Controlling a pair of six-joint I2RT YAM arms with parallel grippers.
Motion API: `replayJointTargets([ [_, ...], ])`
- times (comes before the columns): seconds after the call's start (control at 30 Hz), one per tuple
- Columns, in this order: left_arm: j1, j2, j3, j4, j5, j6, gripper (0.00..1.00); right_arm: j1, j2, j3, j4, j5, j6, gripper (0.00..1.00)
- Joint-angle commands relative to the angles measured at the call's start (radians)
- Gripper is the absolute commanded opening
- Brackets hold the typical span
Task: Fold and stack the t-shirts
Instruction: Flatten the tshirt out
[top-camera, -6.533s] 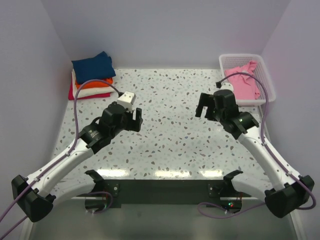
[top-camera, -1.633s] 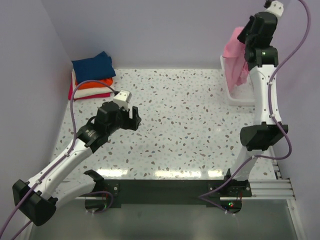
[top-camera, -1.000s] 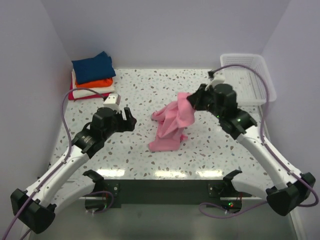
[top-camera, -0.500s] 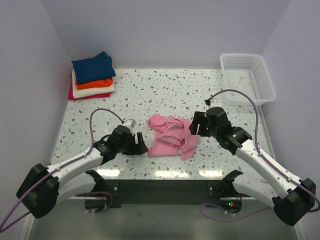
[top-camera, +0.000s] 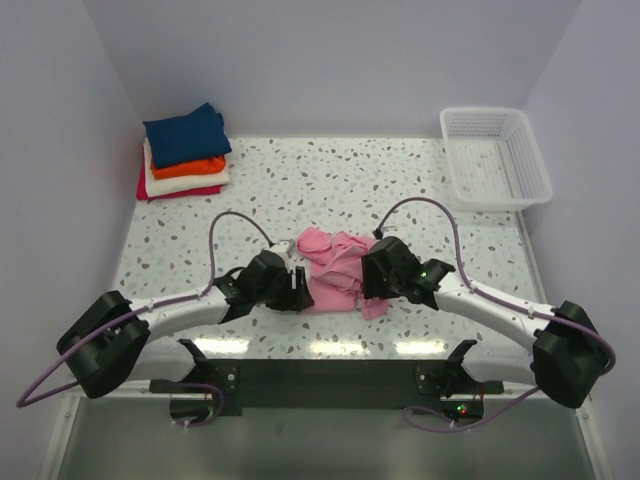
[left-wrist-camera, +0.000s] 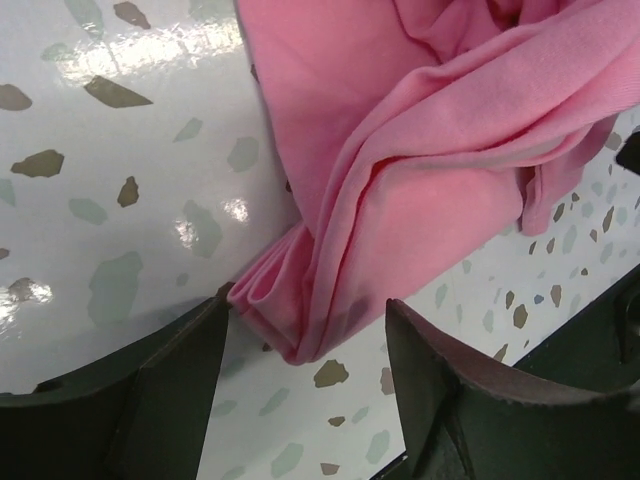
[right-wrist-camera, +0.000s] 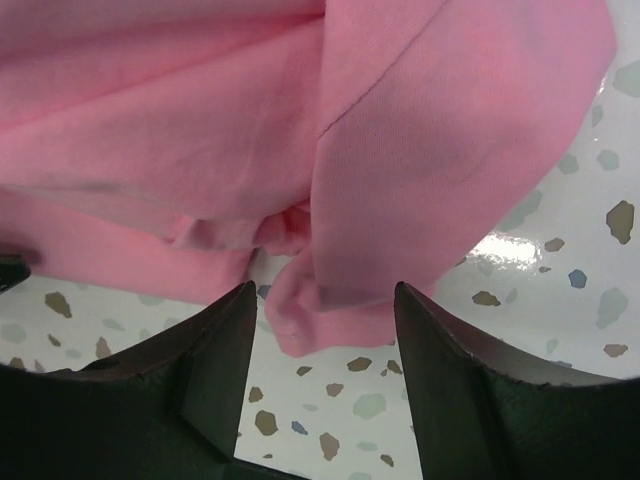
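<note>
Pink t-shirt (top-camera: 335, 268): It lies crumpled and unfolded on the speckled worktop (top-camera: 330, 190), close to the near edge and between the two arms.
Folded stack (top-camera: 185, 160): It sits in the far left corner, well apart from the pink t-shirt. Navy blue is on top, with orange, cream-white and red below it.
Left end effector (top-camera: 297, 288): The jaws stand wide. In the left wrist view a bunched corner of the pink cloth lies between the fingers (left-wrist-camera: 170, 390), but it is not clamped.
Right end effector (top-camera: 368, 272): The jaws stand wide. In the right wrist view a rounded fold of the hem lies between the fingers (right-wrist-camera: 215, 370), also unclamped.
Basket (top-camera: 495, 160): White mesh, in the far right corner, well apart from the cloth.
Step in hand: Treat this as the pick-up for spreading. Each end effector is set over one side of the garment, ready to take hold.
Progress: Four shirts appear folded and stacked. The pink one is not yet folded.
Next move: Close both end effectors on the cloth between their fingers, then draw them apart to lay the shirt flat before folding.
Caution: Both folds look several layers thick, so a grip there may leave the shirt twisted. Check the spread before you fold.
Markings: No brand, label or legible writing shows on the shirts, the basket or the arms.
</note>
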Motion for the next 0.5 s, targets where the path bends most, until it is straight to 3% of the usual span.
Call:
replayJointTargets([
  [0.0, -0.023, 0.021, 0.044, 0.089, -0.024, -0.012, 0.67, 0.014, 0.054, -0.014, 0.076, 0.090, 0.050, 0.60],
  [0.17, -0.028, 0.069, 0.084, 0.092, -0.030, 0.000, 0.51, 0.014, 0.115, -0.005, 0.101, 0.156, 0.067, 0.54],
  [0.27, -0.025, 0.079, 0.136, 0.040, -0.063, 0.017, 0.30, 0.012, 0.147, 0.032, 0.109, 0.179, 0.059, 0.33],
  [0.3, -0.020, 0.079, 0.157, 0.017, -0.101, 0.026, 0.18, 0.012, 0.155, 0.050, 0.084, 0.188, 0.053, 0.18],
  [0.37, -0.002, 0.066, 0.222, -0.101, -0.142, 0.060, 0.07, 0.011, 0.163, 0.110, 0.047, 0.226, 0.031, 0.04],
  [0.4, 0.039, 0.035, 0.239, -0.132, -0.165, 0.074, 0.00, 0.009, 0.158, 0.147, 0.002, 0.245, 0.025, 0.00],
  [0.47, 0.110, -0.006, 0.271, -0.192, -0.161, 0.112, 0.00, -0.026, 0.120, 0.176, -0.029, 0.248, -0.004, 0.00],
])
